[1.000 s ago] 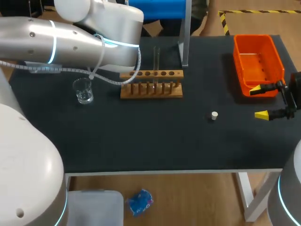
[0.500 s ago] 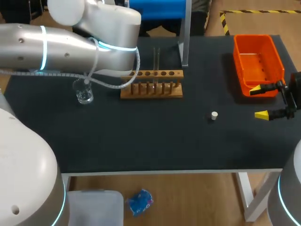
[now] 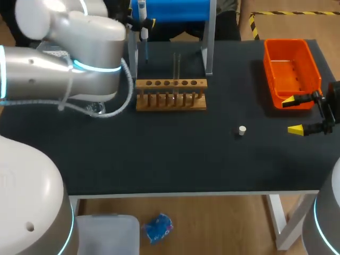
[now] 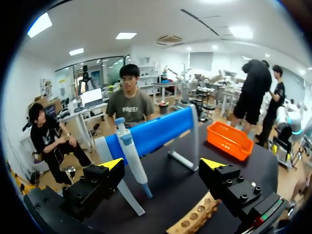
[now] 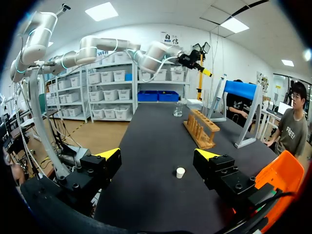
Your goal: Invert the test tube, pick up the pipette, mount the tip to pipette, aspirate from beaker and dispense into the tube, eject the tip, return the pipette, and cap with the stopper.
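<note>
Hovering wide open and empty, the left gripper faces the pipette, which hangs upright on the blue stand just ahead of the fingers, nearer one finger than the other; neither finger touches it, so I judge the pick-up the step in hand and not yet made. Beneath and just beyond that gripper lies the wooden rack; the test tube stands upright in its back row, which suggests the inverting is done, though I cannot tell which end is its mouth. Off to one side of the rack, partly under the left arm, sits the beaker; whether it holds liquid I cannot tell. Farther out, toward the near edge of the table, the stopper lies alone, well apart from the tube; capping is plainly not done. Farthest from the left gripper, the right gripper hangs beside the orange bin, its fingers spread and holding nothing; the stopper lies ahead of it. Left to do, by my reading: grasping the pipette, mounting a tip, drawing from the beaker, dispensing, ejecting, returning, capping; no tip holder can be made out.
</note>
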